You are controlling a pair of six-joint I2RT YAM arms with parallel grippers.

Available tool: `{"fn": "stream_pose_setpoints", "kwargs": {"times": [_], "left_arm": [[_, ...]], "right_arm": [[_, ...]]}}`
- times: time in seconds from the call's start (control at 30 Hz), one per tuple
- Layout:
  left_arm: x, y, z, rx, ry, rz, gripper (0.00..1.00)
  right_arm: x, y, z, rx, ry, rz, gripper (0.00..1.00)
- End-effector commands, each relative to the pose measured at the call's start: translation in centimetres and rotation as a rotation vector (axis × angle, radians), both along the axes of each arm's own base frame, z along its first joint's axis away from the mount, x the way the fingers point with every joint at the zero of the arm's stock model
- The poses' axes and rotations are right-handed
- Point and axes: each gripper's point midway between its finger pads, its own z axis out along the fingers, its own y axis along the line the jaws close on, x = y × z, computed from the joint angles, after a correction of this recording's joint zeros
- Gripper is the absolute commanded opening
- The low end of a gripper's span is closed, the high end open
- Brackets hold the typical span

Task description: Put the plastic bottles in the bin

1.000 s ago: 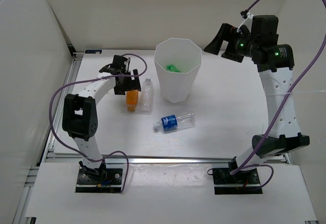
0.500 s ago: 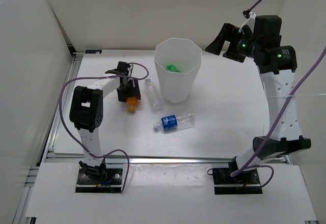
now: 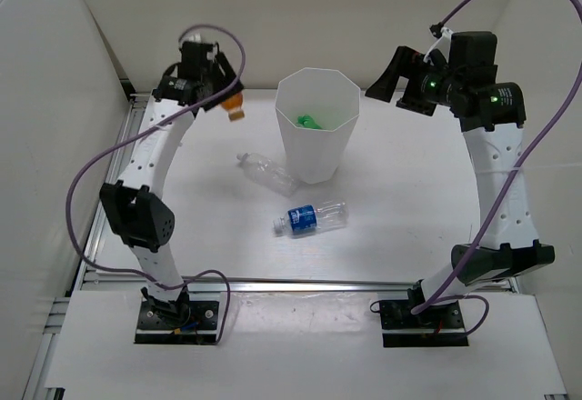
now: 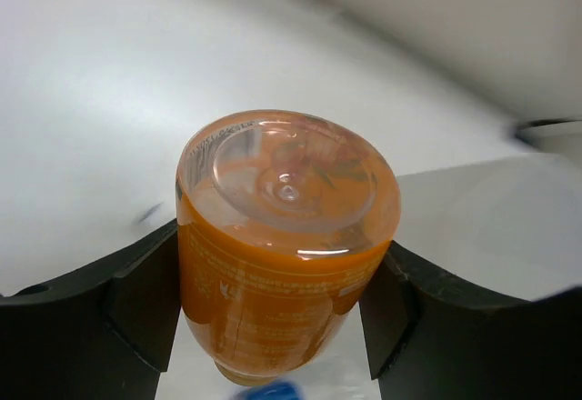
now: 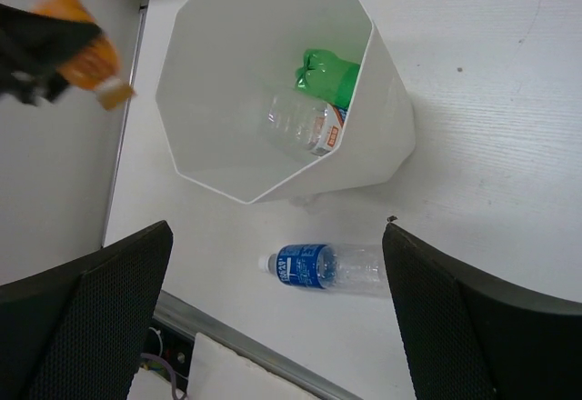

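My left gripper (image 3: 218,91) is shut on the orange bottle (image 3: 235,106) and holds it high, left of the bin (image 3: 316,168). In the left wrist view the orange bottle (image 4: 286,236) is clamped between my left gripper's (image 4: 273,305) pads. The white faceted bin (image 5: 227,82) holds the green bottle (image 5: 327,73) and the white-blue-red labelled bottle (image 5: 305,123). The plain clear bottle (image 3: 265,171) lies on the table left of the bin. The blue-labelled bottle (image 3: 311,216) lies in front of the bin. My right gripper (image 3: 400,77) is open and empty, high to the bin's right.
White walls close in the table at the back and left. A metal rail (image 3: 300,285) runs along the near edge. The right wrist view also shows the orange bottle (image 5: 86,55) at the upper left and the blue-labelled bottle (image 5: 332,265) between my open right gripper's (image 5: 277,318) fingers.
The left gripper took the orange bottle off the table and lifted it up and back, left of the bin. The plain clear bottle got turned to lie diagonally. The right arm barely moved.
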Motion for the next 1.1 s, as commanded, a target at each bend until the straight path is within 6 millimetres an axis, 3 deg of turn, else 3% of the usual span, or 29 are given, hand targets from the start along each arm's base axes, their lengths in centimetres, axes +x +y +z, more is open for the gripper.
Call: {"fn": "stream_pose_setpoints", "kwargs": {"times": [0.0,0.03,0.07,0.13,0.3,0.37,0.4,0.43,0.5,0.53,0.57,0.6,0.67,0.7,0.73,0.77,0.8,0.83,0.87,0.9,0.93,0.97,1.0,1.07], "left_arm": [[-1.2,-5.3,14.5,-0.193,-0.332,-0.110,0.54],[-1.4,-6.6,18.8,-0.227,-0.426,-0.167,0.54],[-0.5,-8.2,18.2,-0.244,-0.414,-0.213,0.54],[-1.4,-11.0,19.7,-0.296,-0.435,-0.302,0.55],[-2.2,-17.2,17.2,-0.345,-0.377,-0.446,0.62],[-3.4,-20.0,16.7,-0.359,-0.366,-0.551,0.73],[-3.0,-21.3,15.2,-0.353,-0.341,-0.579,0.78],[-3.4,-22.2,14.9,-0.363,-0.330,-0.610,0.99],[-3.7,-22.9,14.7,-0.355,-0.334,-0.630,1.00],[-3.7,-22.1,15.9,-0.335,-0.369,-0.603,1.00],[-3.5,-21.4,15.6,-0.313,-0.367,-0.561,1.00],[-4.4,-19.7,18.2,-0.290,-0.429,-0.524,1.00],[-3.2,-15.0,20.4,-0.213,-0.502,-0.359,1.00],[-2.8,-13.0,19.9,-0.183,-0.493,-0.295,1.00],[-4.2,-10.1,22.4,-0.210,-0.530,-0.210,1.00],[-3.5,-5.9,22.5,-0.182,-0.538,-0.059,1.00],[-3.3,-4.1,19.6,-0.162,-0.473,0.016,1.00],[-4.9,-1.8,20.7,-0.200,-0.490,0.087,1.00],[-4.8,0.7,19.6,-0.197,-0.469,0.150,1.00],[-4.9,1.4,15.7,-0.193,-0.380,0.160,1.00],[-6.0,2.3,15.2,-0.246,-0.360,0.180,1.00],[-6.4,3.0,13.4,-0.301,-0.302,0.176,1.00],[-7.1,3.3,8.4,-0.328,-0.179,0.200,1.00],[-8.7,3.5,4.9,-0.454,-0.061,0.258,1.00]], "right_arm": [[-0.2,-0.1,1.2,0.018,-0.047,0.003,1.00],[-0.3,0.0,0.9,0.028,-0.031,0.008,1.00],[-0.1,0.1,0.7,0.028,-0.031,0.008,1.00],[0.0,-0.2,0.3,0.033,-0.014,-0.005,1.00],[-0.1,-0.1,-0.3,0.044,-0.010,-0.001,1.00],[-0.3,-0.1,-0.3,0.044,-0.010,-0.001,1.00],[-0.2,-0.4,-0.7,0.042,0.002,-0.011,1.00],[-0.3,-0.4,-0.5,0.044,-0.009,-0.011,1.00],[-0.3,-0.4,-0.5,0.044,-0.009,-0.011,1.00],[-0.3,-0.4,-0.5,0.044,-0.009,-0.011,1.00],[-0.6,-0.5,-0.6,0.044,-0.009,-0.011,1.00],[-0.6,-0.5,-0.6,0.044,-0.009,-0.011,1.00],[-0.6,-0.9,-0.6,0.040,-0.012,-0.028,1.00],[-0.6,-0.9,-1.0,0.038,-0.001,-0.028,1.00],[-0.9,-1.0,-0.7,0.039,-0.010,-0.028,1.00],[-0.8,-1.0,-1.1,0.038,0.002,-0.028,1.00],[-1.1,-1.0,-1.2,0.038,0.002,-0.028,1.00],[-0.9,-1.0,-1.6,0.037,0.008,-0.028,1.00],[-0.8,-1.3,-2.0,0.036,0.017,-0.037,1.00],[-0.9,-1.3,-1.4,0.045,0.002,-0.041,1.00],[-0.8,-1.1,-1.8,0.050,0.007,-0.032,1.00],[-0.8,-1.1,-2.1,0.048,0.017,-0.032,1.00],[-0.8,-1.1,-2.1,0.048,0.017,-0.032,1.00],[-0.7,-0.9,-2.2,0.062,0.020,-0.028,1.00]]}}
